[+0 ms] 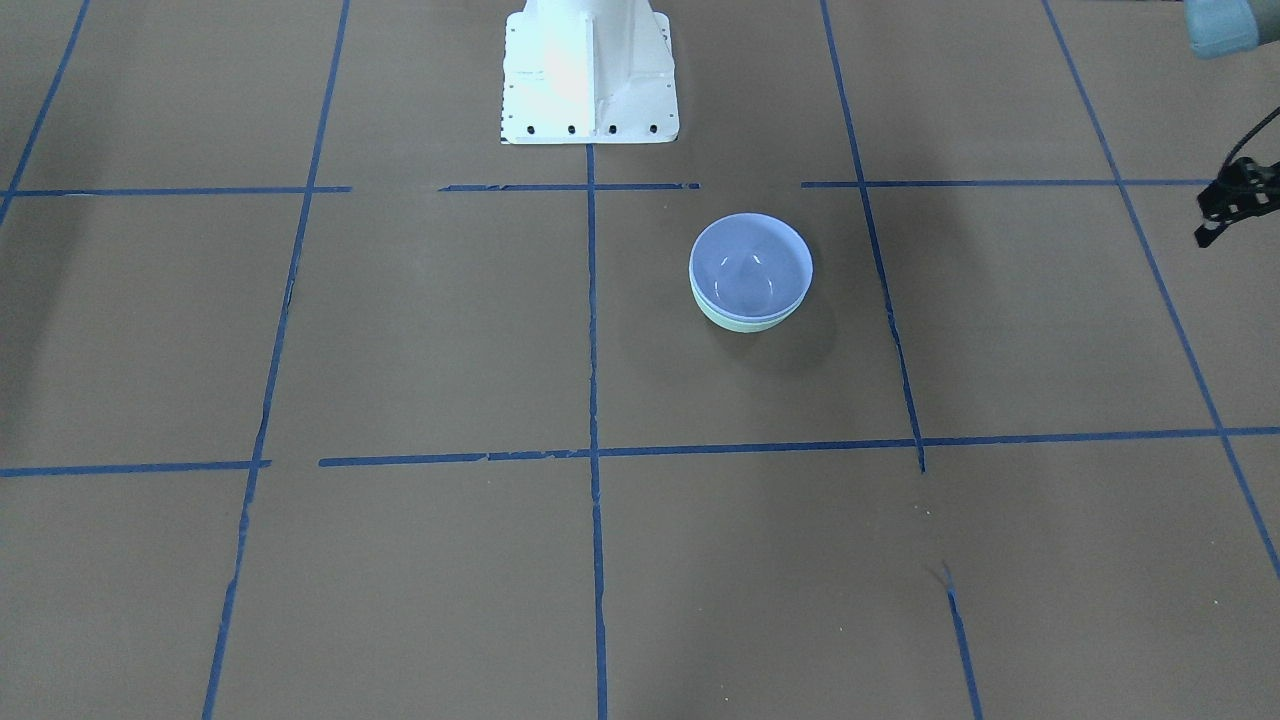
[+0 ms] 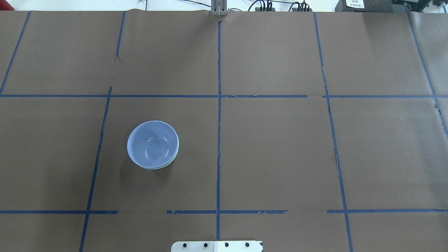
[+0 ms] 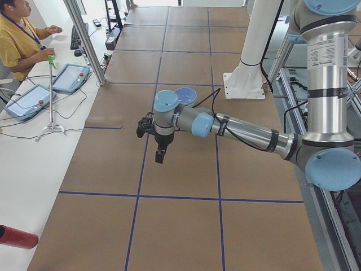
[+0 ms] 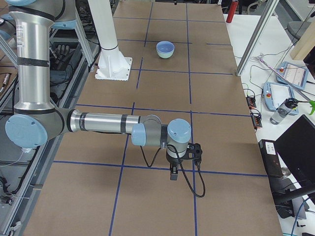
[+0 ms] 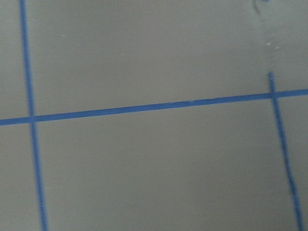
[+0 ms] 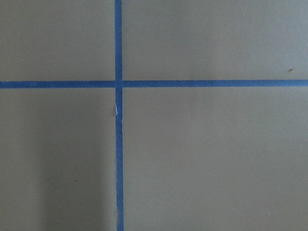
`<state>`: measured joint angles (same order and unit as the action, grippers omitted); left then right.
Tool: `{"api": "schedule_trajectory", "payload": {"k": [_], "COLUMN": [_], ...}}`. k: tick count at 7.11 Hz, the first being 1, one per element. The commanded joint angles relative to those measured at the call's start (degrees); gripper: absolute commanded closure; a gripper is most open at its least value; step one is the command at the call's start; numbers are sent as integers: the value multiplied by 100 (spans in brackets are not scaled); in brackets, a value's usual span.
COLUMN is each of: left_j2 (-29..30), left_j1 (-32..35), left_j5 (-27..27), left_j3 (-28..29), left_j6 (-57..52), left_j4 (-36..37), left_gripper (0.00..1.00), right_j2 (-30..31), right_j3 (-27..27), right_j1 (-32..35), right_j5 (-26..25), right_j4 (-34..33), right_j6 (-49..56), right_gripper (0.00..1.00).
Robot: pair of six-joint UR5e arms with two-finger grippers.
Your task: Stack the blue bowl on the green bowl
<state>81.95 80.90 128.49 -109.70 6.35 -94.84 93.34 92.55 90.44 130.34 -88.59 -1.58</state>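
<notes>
The blue bowl (image 1: 750, 265) sits nested inside the green bowl (image 1: 742, 322), and only a thin mint rim of the green one shows under it. The pair stands on the brown table, left of centre in the overhead view (image 2: 152, 144), and free of both arms. My left gripper (image 3: 161, 153) hangs above the table well away from the bowls. Only a black part of it shows at the front-facing view's right edge (image 1: 1238, 195). My right gripper (image 4: 173, 173) hangs over the table's far right end. I cannot tell whether either is open or shut.
The white post stands at the table's robot-side edge. Blue tape lines (image 2: 218, 105) split the brown table into squares. A person (image 3: 17, 34) sits past the operators' side with tablets (image 3: 70, 76) on a white bench.
</notes>
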Motion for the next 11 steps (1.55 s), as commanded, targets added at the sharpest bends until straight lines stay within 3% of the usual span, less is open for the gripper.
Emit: {"api": "schedule_trajectory", "payload": {"k": [1, 2, 11], "left_j2": [-363, -469, -443], "left_j1": [750, 752, 954], "left_j5": [270, 751, 730], "left_j3": [352, 414, 502], "left_j6": [-837, -838, -846], "left_j4": [36, 19, -52], "left_gripper": [0, 0, 0], "right_j2": [0, 0, 0], "right_j3": [0, 0, 0], "right_j1": [0, 0, 0], "right_j5": [0, 0, 9], "right_j4": [0, 0, 0], "right_j6": [0, 0, 0], "right_gripper": [0, 0, 0]}}
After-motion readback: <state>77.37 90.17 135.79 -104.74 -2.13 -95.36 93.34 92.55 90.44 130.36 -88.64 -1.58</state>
